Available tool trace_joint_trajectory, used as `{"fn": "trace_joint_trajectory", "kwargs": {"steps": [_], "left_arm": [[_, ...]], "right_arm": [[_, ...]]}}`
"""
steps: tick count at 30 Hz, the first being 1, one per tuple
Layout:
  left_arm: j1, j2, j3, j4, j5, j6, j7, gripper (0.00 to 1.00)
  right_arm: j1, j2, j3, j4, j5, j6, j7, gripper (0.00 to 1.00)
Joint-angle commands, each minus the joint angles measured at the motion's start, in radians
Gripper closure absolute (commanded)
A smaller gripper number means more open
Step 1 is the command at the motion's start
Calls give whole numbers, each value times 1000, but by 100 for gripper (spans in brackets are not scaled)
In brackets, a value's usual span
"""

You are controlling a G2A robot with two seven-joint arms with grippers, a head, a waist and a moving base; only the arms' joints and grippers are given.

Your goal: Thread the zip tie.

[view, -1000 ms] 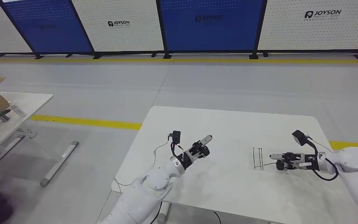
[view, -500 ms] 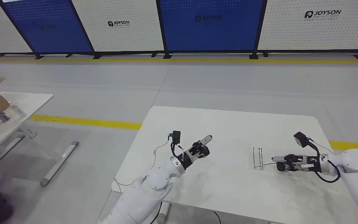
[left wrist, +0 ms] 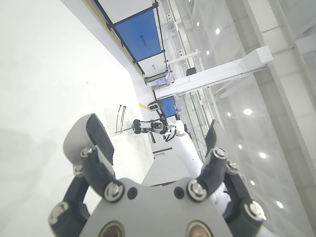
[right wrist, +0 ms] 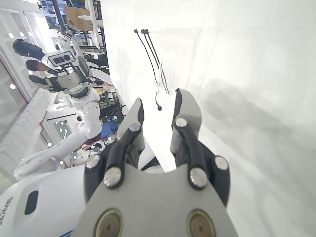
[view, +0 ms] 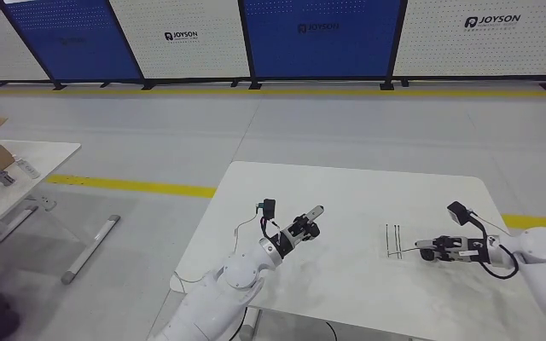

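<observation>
- The white table (view: 358, 192) has a broad bare stretch between the two arms. More bare top runs from the ties to the far edge.
- The zip ties (view: 392, 240) lie flat on the right part of the table. They are well in from both the far and near edges and nearer the right side.
- They are a few thin black strips lying close together and nearly parallel. Small square heads sit side by side at the end farthest from the right arm.
- One strand curves away from the rest. It ends in a small head just in front of the right claw (right wrist: 159, 96).
- The right claw is low over the table, just beside the ties and pointing at them. It is released, with a narrow gap between its fingers and nothing visibly pinched between them.
- The left claw (left wrist: 151, 120) is raised over the left-middle part of the table, well apart from the ties. It is released, its fingers spread wide and holding nothing.
</observation>
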Motion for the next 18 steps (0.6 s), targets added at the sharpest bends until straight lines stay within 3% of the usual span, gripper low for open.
{"fn": "trace_joint_trajectory", "kwargs": {"steps": [1, 5, 18], "left_arm": [[0, 0, 0, 0, 0, 0, 0, 0], [0, 0, 0, 0, 0, 0, 0, 0], [0, 0, 0, 0, 0, 0, 0, 0]], "right_arm": [[-1, -1, 3, 0, -2, 0, 1, 82], [-1, -2, 8, 2, -7, 0, 3, 100], [-16, 7, 49, -23, 14, 0, 46, 100]]}}
